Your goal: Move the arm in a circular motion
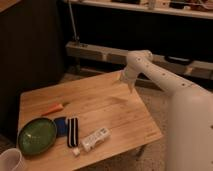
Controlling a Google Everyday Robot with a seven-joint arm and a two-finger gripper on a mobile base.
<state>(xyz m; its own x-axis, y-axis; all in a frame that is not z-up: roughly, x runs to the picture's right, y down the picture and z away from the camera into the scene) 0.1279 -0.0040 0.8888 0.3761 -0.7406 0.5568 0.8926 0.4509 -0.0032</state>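
Observation:
The glossy white arm (165, 82) reaches from the lower right up and left to a rounded elbow (137, 59) above the far right edge of the wooden table (100, 100). Its tapered tip with the gripper (127, 82) hangs down from the elbow, just above the table's back right corner. The gripper holds nothing that I can see.
On the table's left front lie a green plate (36, 136), a blue and black striped item (68, 130), a white tube (94, 138) and an orange carrot-like piece (54, 108). A white cup (11, 161) is at the bottom left. Dark shelving stands behind.

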